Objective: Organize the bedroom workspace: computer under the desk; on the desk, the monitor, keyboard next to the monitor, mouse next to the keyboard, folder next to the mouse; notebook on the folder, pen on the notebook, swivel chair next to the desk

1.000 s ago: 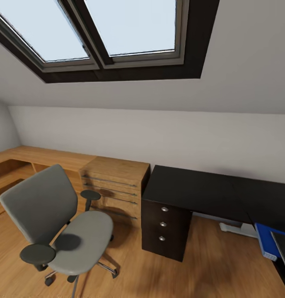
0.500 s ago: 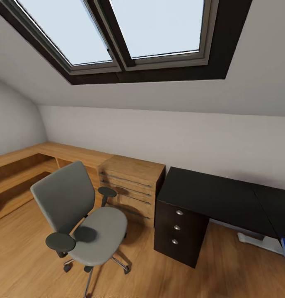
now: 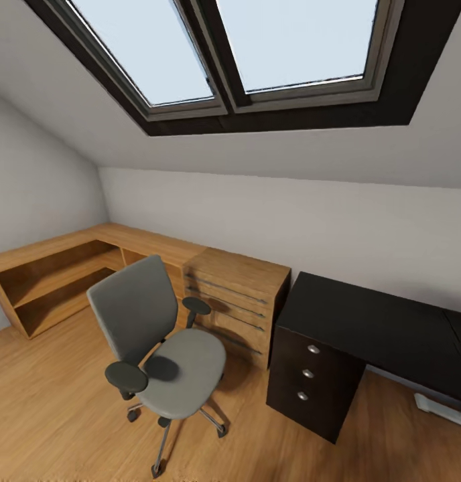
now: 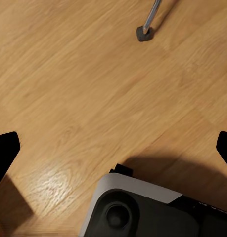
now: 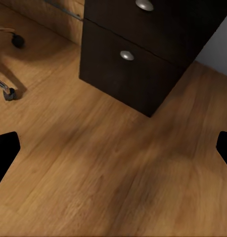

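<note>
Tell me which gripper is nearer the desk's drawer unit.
Right. The right gripper hangs over floor just before the drawer unit; the left gripper hangs by a chair caster.

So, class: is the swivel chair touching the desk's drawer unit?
Apart. The head view shows bare wood floor between the swivel chair and the drawer unit of the desk.

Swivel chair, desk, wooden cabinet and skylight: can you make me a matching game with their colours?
Things:
1. swivel chair
2. desk
3. wooden cabinet
4. skylight

Colours:
A. pale blue panes
B. grey seat and back
C. light brown with metal handles
D. glossy black top

Pairs: 1-B, 2-D, 3-C, 4-A
</note>
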Available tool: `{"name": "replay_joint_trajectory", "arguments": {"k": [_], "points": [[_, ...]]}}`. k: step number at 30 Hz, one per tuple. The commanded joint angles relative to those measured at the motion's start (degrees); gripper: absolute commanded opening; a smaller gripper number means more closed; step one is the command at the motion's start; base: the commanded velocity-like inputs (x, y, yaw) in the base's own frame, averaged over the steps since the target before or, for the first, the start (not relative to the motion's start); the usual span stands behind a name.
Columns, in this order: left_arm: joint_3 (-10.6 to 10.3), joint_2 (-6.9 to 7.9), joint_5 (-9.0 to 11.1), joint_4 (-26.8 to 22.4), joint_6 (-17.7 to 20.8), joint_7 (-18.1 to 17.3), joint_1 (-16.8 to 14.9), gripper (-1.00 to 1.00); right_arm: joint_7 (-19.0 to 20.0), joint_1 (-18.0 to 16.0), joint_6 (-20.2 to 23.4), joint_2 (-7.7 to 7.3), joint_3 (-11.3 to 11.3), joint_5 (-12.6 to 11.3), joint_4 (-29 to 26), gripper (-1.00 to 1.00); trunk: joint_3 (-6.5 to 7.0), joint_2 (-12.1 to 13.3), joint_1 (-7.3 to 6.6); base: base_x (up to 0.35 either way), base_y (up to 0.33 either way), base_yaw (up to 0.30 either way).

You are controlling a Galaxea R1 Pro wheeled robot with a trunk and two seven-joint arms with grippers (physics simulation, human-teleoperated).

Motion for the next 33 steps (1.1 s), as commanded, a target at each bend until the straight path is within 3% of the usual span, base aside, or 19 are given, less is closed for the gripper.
{"name": "replay_joint_trajectory", "arguments": {"k": [1,12,27,33], "points": [[-0.3,0.0,0.2,0.0,-0.1,0.3,-0.1,1.0,-0.4,0.0,0.1,-0.03,0.5,-0.1,-0.1,1.0,-0.12,-0.1,0.02,0.0,0.0,0.151],[-0.3,0.01,0.2,0.1,-0.2,0.2,-0.1,1.0,-0.2,0.0,0.3,-0.01,0.5,-0.1,-0.1,1.0,-0.16,-0.1,0.02,0.0,0.017,0.096],[-0.3,0.01,0.2,0.0,-0.1,0.0,-0.1,1.0,-0.2,0.0,0.4,0.0,0.5,-0.1,-0.1,1.0,-0.16,-0.1,0.02,0.0,0.277,0.272],[-0.3,0.01,0.2,0.1,-0.1,-0.1,-0.1,1.0,-0.2,0.0,0.4,0.0,0.5,-0.1,0.0,1.0,-0.16,-0.1,0.02,0.0,0.068,0.279]]}}
